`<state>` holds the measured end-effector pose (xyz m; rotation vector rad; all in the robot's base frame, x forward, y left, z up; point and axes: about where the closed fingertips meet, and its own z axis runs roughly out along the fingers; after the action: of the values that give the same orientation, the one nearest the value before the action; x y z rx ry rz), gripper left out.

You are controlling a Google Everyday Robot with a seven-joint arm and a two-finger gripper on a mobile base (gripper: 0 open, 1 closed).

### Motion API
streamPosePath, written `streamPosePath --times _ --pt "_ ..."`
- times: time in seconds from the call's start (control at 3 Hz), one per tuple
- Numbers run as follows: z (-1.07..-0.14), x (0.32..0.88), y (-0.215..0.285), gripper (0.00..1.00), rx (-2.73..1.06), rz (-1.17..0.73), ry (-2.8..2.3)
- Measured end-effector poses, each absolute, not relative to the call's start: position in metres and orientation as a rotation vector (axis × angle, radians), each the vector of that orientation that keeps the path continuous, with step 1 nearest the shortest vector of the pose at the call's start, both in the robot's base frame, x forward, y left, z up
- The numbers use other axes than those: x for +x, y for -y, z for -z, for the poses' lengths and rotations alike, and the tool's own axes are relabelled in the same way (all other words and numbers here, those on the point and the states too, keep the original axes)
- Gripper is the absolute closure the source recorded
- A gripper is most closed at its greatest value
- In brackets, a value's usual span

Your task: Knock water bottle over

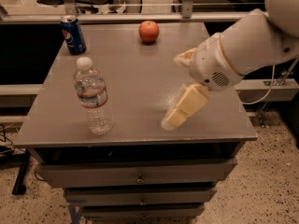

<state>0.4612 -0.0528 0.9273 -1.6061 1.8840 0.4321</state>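
Observation:
The water bottle [93, 96] is clear ribbed plastic with a white cap and a white-and-red label band. It stands upright near the front left of the grey table [140, 78]. My gripper [174, 91] hangs over the table's front right part, to the right of the bottle and well apart from it. Its two cream fingers are spread, one pointing down-left toward the table's front edge, the other further back. It is open and holds nothing.
A blue Pepsi can [73, 34] stands at the back left corner. A red apple [149, 31] lies at the back middle. The table sits on a cabinet of drawers [135, 177]. A rail and chairs stand behind.

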Motion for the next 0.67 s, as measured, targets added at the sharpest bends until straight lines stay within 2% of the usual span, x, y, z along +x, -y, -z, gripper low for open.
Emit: streamPosePath --times 0.33,0.67 --pt "-0.93 0.463 -0.011 0.0 -1.534 -0.66 -1.769" --pt "-0.939 0.459 -0.022 0.0 -1.513 -0.709 -1.749"
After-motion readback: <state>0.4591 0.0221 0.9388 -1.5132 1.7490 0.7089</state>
